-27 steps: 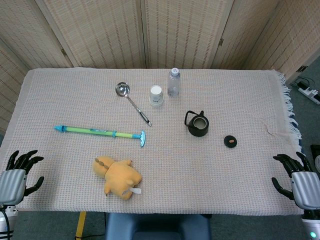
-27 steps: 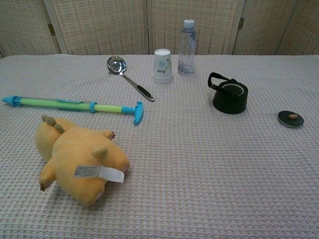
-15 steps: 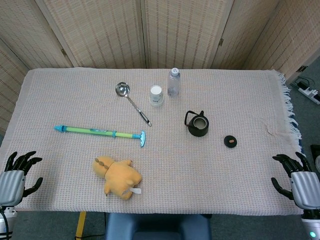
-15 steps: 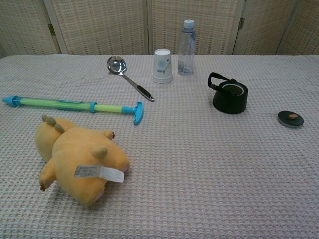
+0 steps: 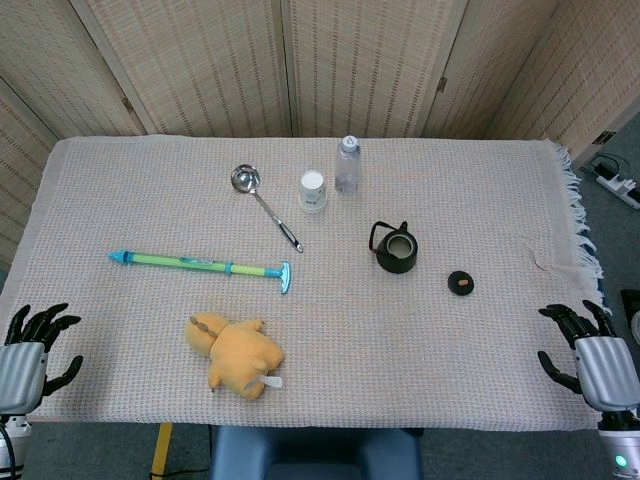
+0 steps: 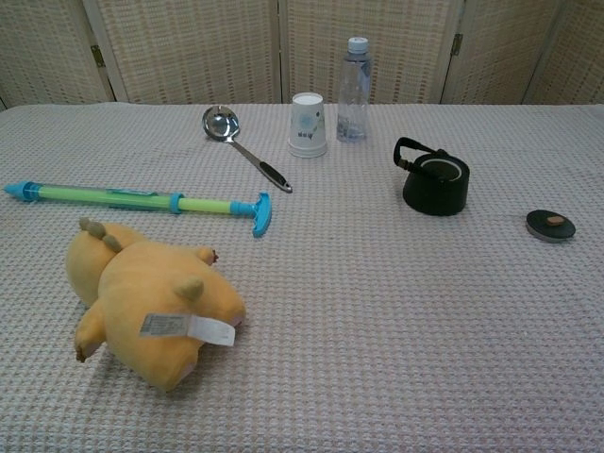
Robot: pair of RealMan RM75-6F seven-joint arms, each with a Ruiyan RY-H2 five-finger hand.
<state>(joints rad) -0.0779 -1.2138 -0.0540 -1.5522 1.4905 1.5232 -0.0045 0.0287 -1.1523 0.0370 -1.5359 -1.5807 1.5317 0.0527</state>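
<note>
- The left hand (image 5: 28, 352) sits at the near left table corner, fingers spread and holding nothing.
- The right hand (image 5: 585, 358) sits at the near right corner, likewise spread and holding nothing.
- The yellow plush toy (image 5: 238, 354) lies nearest the left hand, well apart from it.
- The green and blue plastic water pump (image 5: 200, 265) lies just beyond the toy.
- The small round black lid (image 5: 460, 283) lies nearest the right hand, beside the open black kettle (image 5: 396, 250).
- Farthest stand the steel ladle (image 5: 263, 203), white paper cup (image 5: 313, 191) and clear plastic bottle (image 5: 347, 166).

Nearest my left hand (image 5: 28, 350), a yellow plush (image 5: 238, 355) lay face down near the front edge, white tag showing. Nearest my right hand (image 5: 585, 358), a round black lid (image 5: 460, 283) lay flat.
</note>
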